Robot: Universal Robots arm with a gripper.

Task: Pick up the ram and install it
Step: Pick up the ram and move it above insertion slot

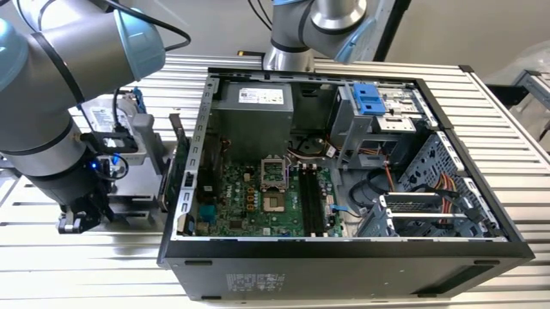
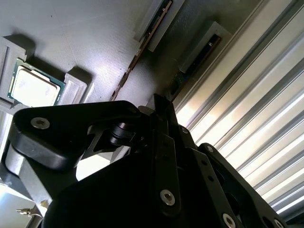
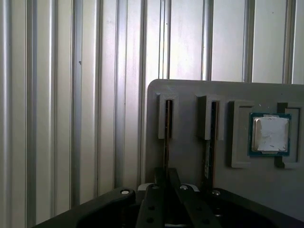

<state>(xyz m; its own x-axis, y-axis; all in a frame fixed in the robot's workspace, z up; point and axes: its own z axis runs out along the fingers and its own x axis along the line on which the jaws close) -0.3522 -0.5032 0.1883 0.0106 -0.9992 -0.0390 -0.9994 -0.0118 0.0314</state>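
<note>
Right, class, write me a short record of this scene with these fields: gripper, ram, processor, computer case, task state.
gripper: low at the grey holder, in line with the ram
ram: dark stick on edge in a holder slot; a second stick stands in the next slot
processor: flat in a recess of the same holder
computer case: open on the slatted table, motherboard showing
task state: ram in the holder, not lifted out

counter [image 1: 503,122]: ribbed aluminium slats, matte silver, strong glare on the near strip at the exterior view's left. same slats lit bright in both wrist views. plain beige wall [image 1: 464,29] behind. grey metal frame [image 1: 531,87] at the exterior view's right edge
</note>
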